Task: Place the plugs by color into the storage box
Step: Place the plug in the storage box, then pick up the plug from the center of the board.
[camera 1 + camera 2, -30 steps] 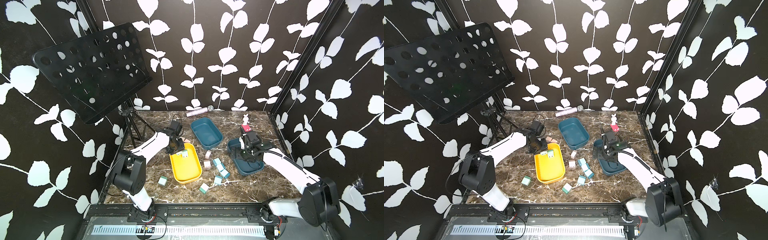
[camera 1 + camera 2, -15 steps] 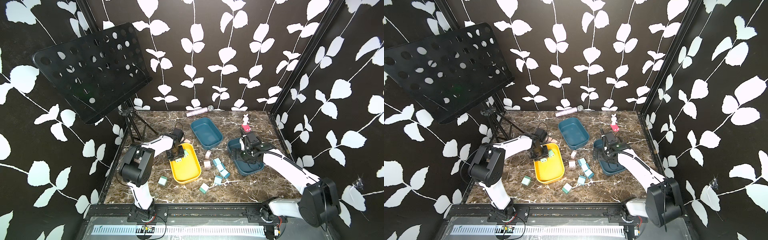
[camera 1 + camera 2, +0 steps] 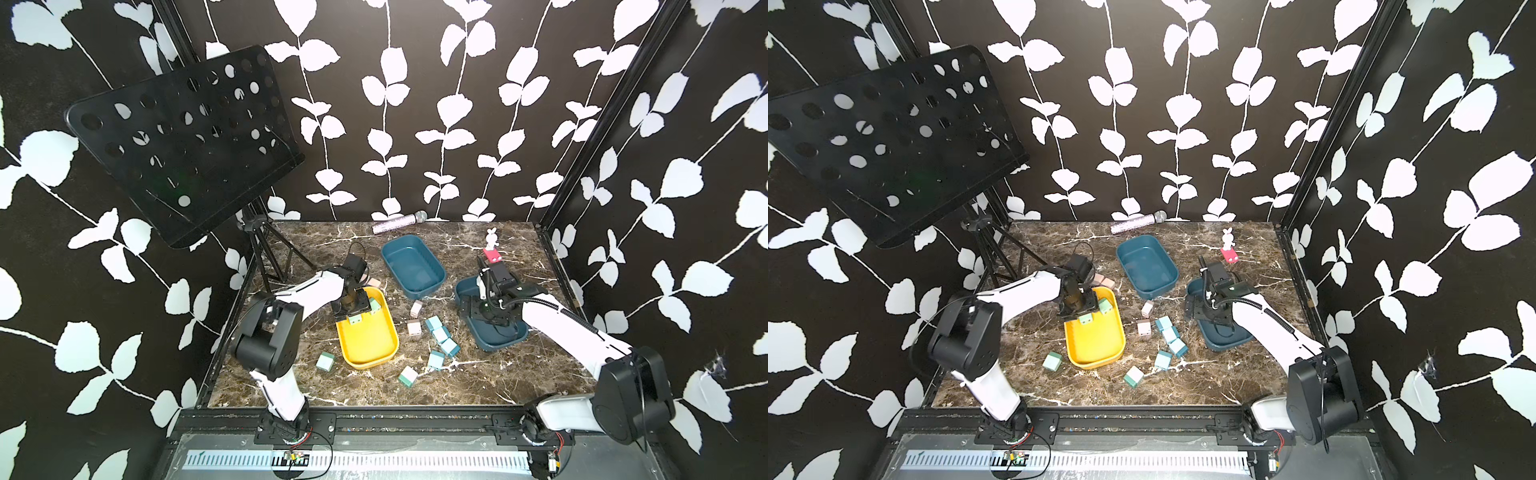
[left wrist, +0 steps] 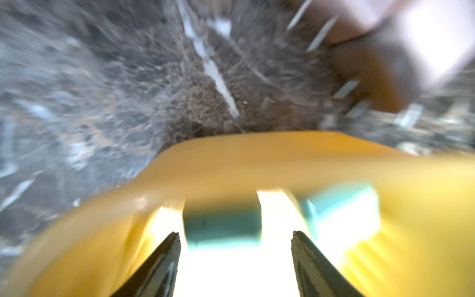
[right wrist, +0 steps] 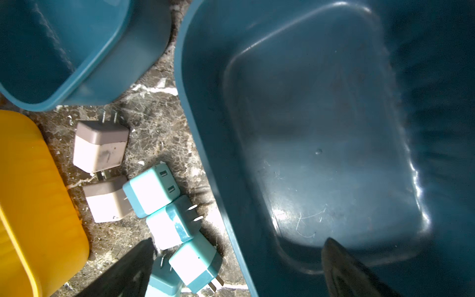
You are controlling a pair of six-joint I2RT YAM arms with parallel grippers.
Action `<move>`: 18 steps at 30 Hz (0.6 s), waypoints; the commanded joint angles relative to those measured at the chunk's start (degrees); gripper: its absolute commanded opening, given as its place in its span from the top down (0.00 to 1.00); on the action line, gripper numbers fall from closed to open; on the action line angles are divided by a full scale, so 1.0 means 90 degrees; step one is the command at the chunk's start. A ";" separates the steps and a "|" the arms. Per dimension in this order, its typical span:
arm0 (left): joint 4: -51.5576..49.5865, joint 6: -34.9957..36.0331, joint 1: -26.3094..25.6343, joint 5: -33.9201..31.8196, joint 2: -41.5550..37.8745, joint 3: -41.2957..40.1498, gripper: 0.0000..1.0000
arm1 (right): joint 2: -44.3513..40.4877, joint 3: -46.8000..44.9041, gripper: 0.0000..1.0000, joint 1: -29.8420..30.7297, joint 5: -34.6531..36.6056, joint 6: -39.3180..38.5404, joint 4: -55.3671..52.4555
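Note:
My left gripper hangs open over the far end of the yellow storage box. A mint green plug lies in the box just past its fingertips, free of them. A second green plug lies beside it. My right gripper stands open over the rim of the near dark blue box, which holds nothing. Light blue plugs and pink-beige plugs lie between the boxes.
A second dark blue box stands at the back. Loose green plugs lie near the front, and a pink-beige plug sits behind the yellow box. The music stand, a microphone and the red block with rabbit line the back.
My left gripper has moved from the yellow box's far edge to above its inside and has opened, letting the green plug drop into it. The right arm has stayed still.

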 commanded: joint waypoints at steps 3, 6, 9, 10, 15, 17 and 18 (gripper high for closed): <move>-0.0700 0.0068 -0.0013 -0.0004 -0.1205 0.0349 0.26 | 0.0154 0.0214 0.01 0.0001 -0.0161 -0.0119 0.0041; -0.1307 0.0080 -0.0013 -0.0167 -0.1824 0.0312 0.25 | 0.0184 0.0218 0.01 0.0004 -0.0215 -0.0158 0.0045; -0.1896 0.0053 -0.0013 -0.0477 -0.2539 0.0055 0.26 | 0.0185 0.0219 0.01 -0.0001 -0.0236 -0.0190 0.0051; -0.2055 0.0043 -0.0013 -0.0598 -0.2833 -0.0106 0.26 | 0.0184 0.0213 0.01 0.0004 -0.0262 -0.0190 0.0057; -0.2786 -0.0231 -0.0013 -0.0773 -0.4019 -0.1083 0.27 | 0.0184 0.0112 0.01 0.0006 -0.0369 -0.0115 0.0122; -0.2947 -0.0401 -0.0013 -0.0721 -0.4377 -0.1558 0.26 | 0.0165 0.0059 0.01 0.0004 -0.0405 -0.0059 0.0151; -0.2947 -0.0498 -0.0012 -0.0703 -0.4562 -0.1805 0.26 | 0.0155 0.0020 0.02 0.0006 -0.0414 -0.0026 0.0175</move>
